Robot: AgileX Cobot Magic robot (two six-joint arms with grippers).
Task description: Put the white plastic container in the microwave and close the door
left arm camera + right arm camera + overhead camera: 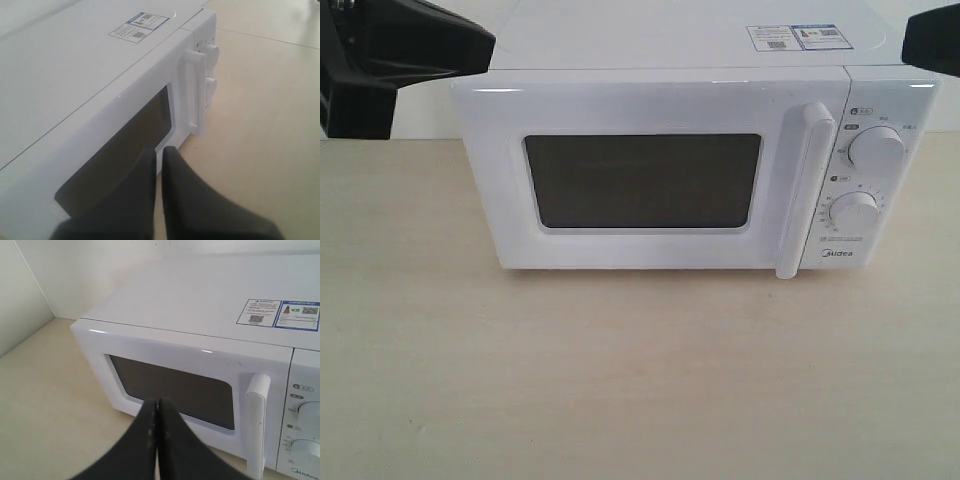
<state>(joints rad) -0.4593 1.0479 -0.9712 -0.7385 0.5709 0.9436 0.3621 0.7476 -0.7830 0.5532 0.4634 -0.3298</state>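
The white Midea microwave (670, 160) stands on the table with its door (640, 180) shut; the dark window and the vertical bar handle (805, 190) face the exterior view. No white plastic container shows in any view. My left gripper (160, 150) hovers high beside the microwave's (90, 80) left front corner, shut with nothing between its fingers. My right gripper (158, 402) hangs high by the microwave's (210, 305) right front corner, shut and empty too. In the exterior view only dark arm parts show, at the top left (390, 55) and top right (932, 40).
The light wooden table (620, 380) stretches in front of the microwave. A white wall stands behind (75, 275). Two round dials (875, 150) sit on the right panel, and stickers (795, 37) lie on the microwave's top.
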